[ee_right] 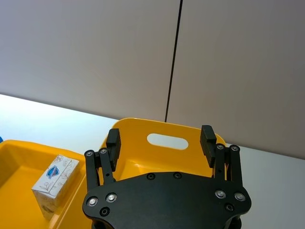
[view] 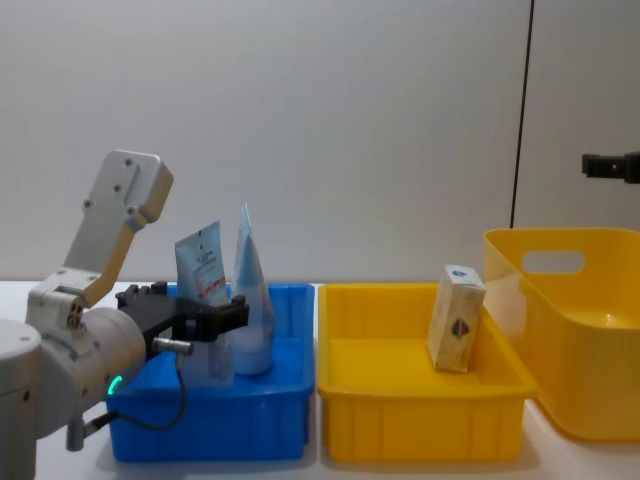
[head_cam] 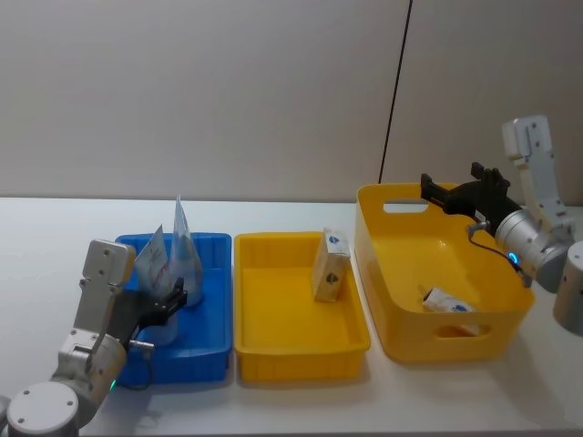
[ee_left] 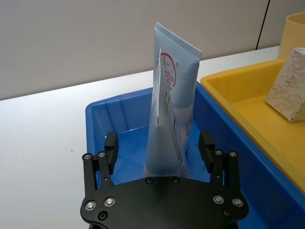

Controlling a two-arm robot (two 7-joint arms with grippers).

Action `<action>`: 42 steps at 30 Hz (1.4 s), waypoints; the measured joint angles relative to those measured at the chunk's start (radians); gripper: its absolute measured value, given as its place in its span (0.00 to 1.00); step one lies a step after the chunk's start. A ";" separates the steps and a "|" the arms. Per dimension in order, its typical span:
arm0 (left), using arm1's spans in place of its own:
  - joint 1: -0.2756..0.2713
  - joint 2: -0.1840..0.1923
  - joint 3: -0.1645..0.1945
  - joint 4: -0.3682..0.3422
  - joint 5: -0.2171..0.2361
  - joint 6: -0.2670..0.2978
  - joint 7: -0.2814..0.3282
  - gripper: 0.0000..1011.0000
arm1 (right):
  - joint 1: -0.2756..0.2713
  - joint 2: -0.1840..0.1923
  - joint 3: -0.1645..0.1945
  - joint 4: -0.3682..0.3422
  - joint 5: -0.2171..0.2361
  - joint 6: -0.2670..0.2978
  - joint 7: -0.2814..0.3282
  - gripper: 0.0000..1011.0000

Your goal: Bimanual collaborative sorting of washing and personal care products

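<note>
Head view: left gripper (head_cam: pixel 169 305) brackets an upright tube in the blue bin (head_cam: pixel 206 238) at 8 o'clock.

Its jaws are spread wide, one on each side of the nearer pale blue tube (ee_left: pixel 164 152), with a gap on both sides and nothing pinched. That tube stands cap-down with its long axis vertical and its flat crimped end pointing to 12 o'clock. The red-labelled tube (head_cam: pixel 155 262) stands just beside it. At 2 o'clock the right gripper (head_cam: pixel 434 193) hangs over the far rim of the deep yellow tub (head_cam: pixel 401 339), jaws likewise spread and empty. A blue-marked tan box (head_cam: pixel 330 266) stands on end, tilted, in the middle yellow bin (head_cam: pixel 273 239).
</note>
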 joint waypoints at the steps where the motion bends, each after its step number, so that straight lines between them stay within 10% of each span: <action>1: -0.003 -0.003 -0.002 0.005 0.000 -0.004 -0.002 0.99 | 0.000 0.000 0.000 0.000 0.000 0.000 0.000 0.99; 23: -0.033 -0.029 -0.023 0.052 -0.008 -0.034 -0.024 0.97 | 0.000 0.000 0.000 0.000 0.000 0.000 0.000 0.99; 42: -0.038 -0.034 -0.028 0.060 -0.010 -0.040 -0.027 0.41 | 0.000 0.000 0.000 0.000 0.000 0.000 0.000 0.99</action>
